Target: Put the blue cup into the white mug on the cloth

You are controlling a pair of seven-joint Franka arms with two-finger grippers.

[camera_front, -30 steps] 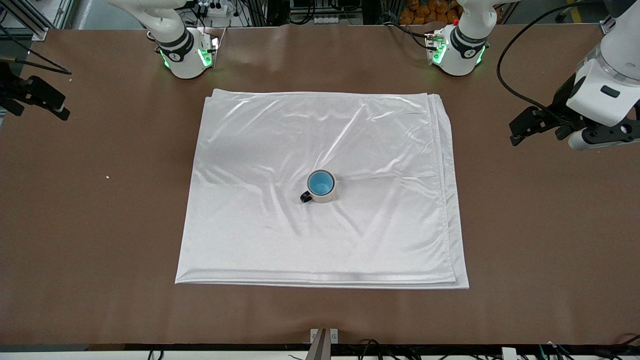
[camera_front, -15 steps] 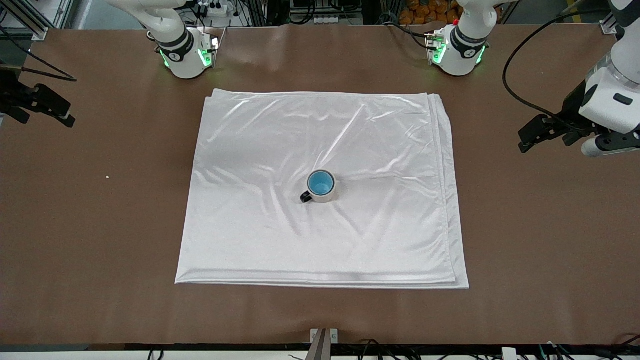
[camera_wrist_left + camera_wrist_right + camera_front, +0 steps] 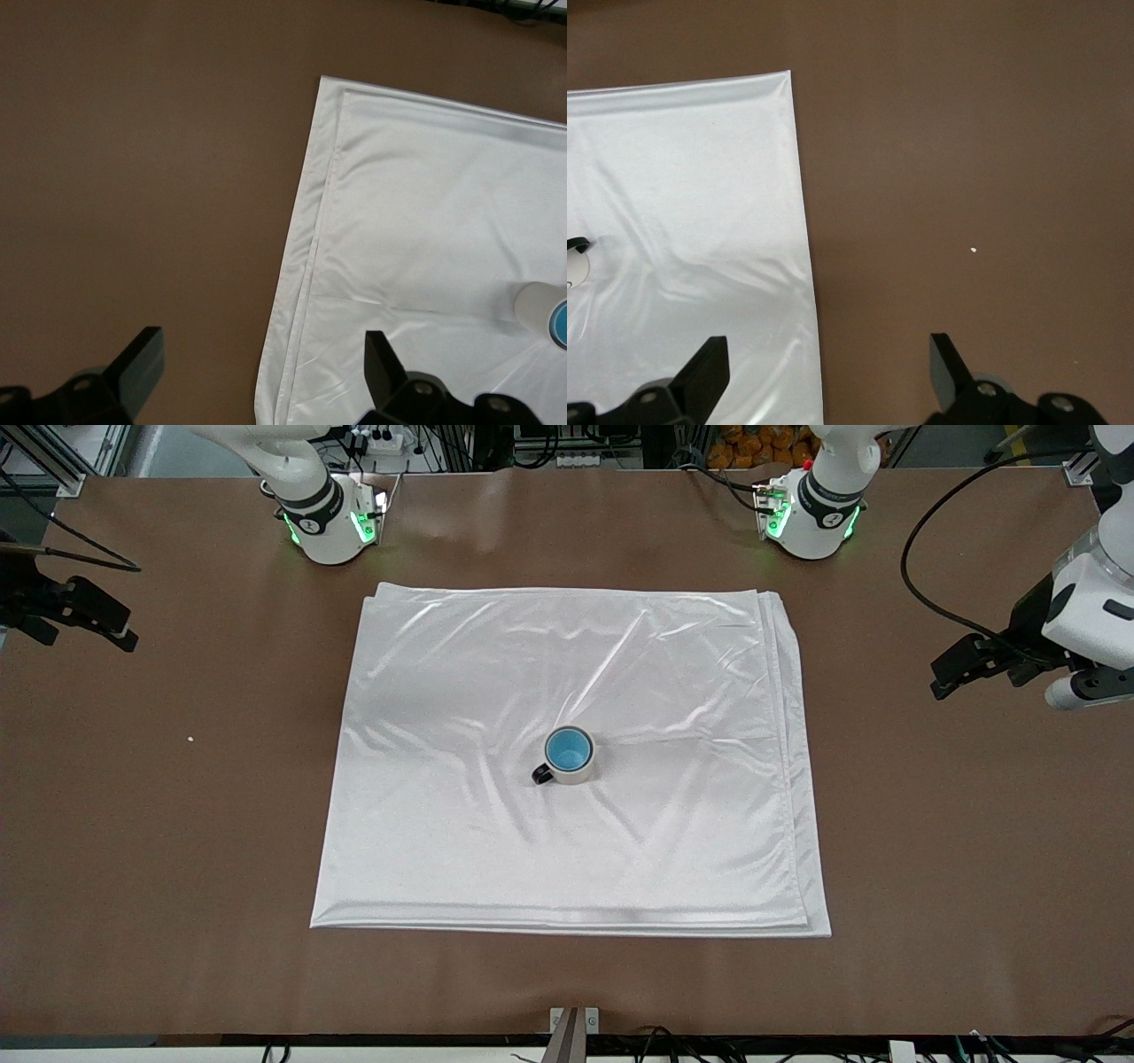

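Observation:
The white mug with its black handle stands upright near the middle of the cloth. The blue cup sits inside it, its bright blue inside showing. In the left wrist view the mug with the cup in it lies at the frame's border on the cloth. My left gripper hangs open and empty over the table at the left arm's end, off the cloth. My right gripper is open and empty at the right arm's end.
Brown table surrounds the cloth on all sides. A tiny white speck lies on it toward the right arm's end. Both robot bases stand along the table's edge farthest from the front camera.
The left gripper has drawn away from the cloth toward the left arm's end of the table. The right gripper has shifted slightly. Mug, cup and cloth stay put.

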